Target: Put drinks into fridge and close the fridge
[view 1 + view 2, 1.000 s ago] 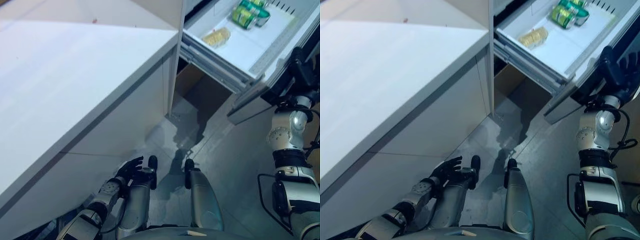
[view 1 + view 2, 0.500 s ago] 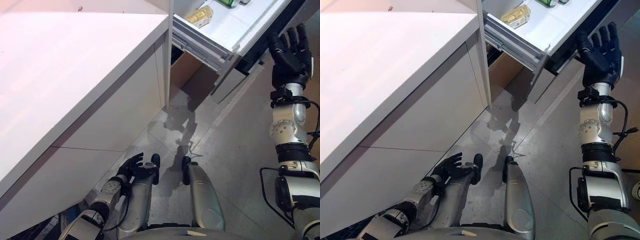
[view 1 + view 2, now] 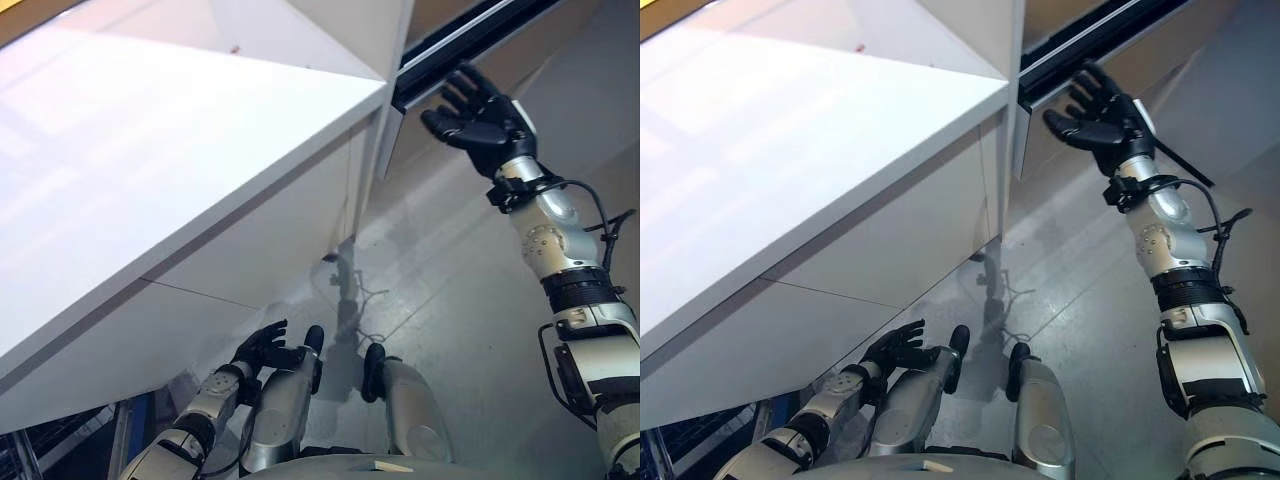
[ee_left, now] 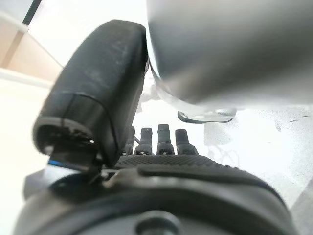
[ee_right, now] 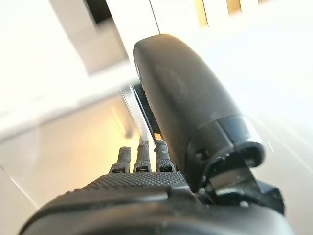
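Note:
The fridge drawer (image 3: 470, 25) sits pushed in beside the white counter, with only its dark edge strip and pale front showing. My right hand (image 3: 478, 115) is raised in front of it, fingers straight and spread, palm toward the drawer front and fingertips close to the dark strip. It also shows in the right wrist view (image 5: 139, 159) with straight fingers. My left hand (image 3: 258, 348) hangs low beside my leg, fingers relaxed and empty, and it also shows in the left wrist view (image 4: 161, 142).
A long white counter (image 3: 150, 180) with white cabinet fronts (image 3: 260, 250) runs along the left. Grey floor (image 3: 450, 280) lies open between the counter and my right arm.
The open drawer holding green cans and a pale pack has slid shut. My right hand moved up and left with it. The camera has shifted too.

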